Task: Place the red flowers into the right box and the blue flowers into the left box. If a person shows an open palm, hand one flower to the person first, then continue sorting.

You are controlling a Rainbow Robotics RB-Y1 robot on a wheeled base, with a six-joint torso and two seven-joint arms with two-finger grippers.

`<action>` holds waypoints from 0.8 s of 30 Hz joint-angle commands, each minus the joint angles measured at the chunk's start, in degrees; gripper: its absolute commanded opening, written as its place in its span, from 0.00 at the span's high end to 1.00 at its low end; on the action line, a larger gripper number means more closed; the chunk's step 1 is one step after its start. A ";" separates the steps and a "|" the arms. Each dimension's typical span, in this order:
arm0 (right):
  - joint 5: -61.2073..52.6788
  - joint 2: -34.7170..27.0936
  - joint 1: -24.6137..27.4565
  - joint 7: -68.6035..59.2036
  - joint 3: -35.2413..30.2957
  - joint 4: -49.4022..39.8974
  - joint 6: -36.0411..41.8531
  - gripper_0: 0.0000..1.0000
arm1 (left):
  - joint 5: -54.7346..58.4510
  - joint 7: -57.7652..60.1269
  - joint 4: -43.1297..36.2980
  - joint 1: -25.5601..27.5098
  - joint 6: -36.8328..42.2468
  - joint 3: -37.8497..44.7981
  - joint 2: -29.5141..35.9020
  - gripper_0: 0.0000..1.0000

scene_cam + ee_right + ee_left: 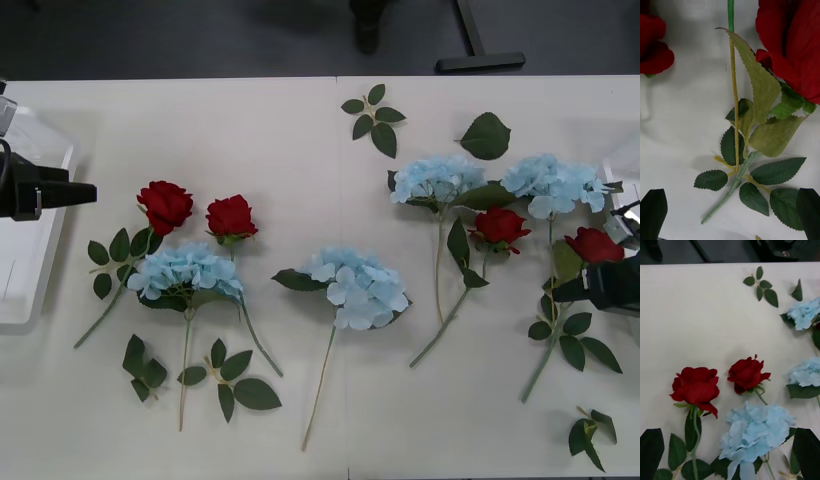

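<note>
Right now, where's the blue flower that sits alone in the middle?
In the front view, the lone blue flower lies mid-table, between the left pair of red roses and the right cluster of flowers.

My left arm ends in a black, boxy housing with a flat, square-cut front edge. A thin black cable curls down beside it, and behind it sits a pale grey part. My right arm is also black and blocky, with a small light grey piece on its upper side. In the wrist views I see the fingers (651, 453) of the left end effector (730, 455) as dark, almost black, with rounded tips. The fingers (653, 213) of the right end effector (730, 215) look the same, smooth and matte.
</note>
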 commanded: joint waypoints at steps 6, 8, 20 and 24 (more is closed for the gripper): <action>8.60 4.02 -2.82 -7.84 -1.43 -1.13 -1.47 0.00 | -7.14 -3.69 0.08 -2.24 -6.16 -6.03 2.67 0.00; 10.01 4.64 -3.26 -8.37 -1.43 -0.86 -1.73 0.00 | -8.81 -3.51 0.17 -3.03 -7.48 -8.05 2.67 0.00; 15.28 8.50 -7.30 -8.81 -1.35 4.50 -1.73 0.00 | -17.69 -3.77 8.61 -11.91 -9.06 -17.10 -1.91 0.00; 16.95 9.30 -7.30 -9.07 -1.35 4.76 -2.70 0.00 | -19.45 -3.86 11.42 -14.72 -10.38 -19.91 -3.58 0.00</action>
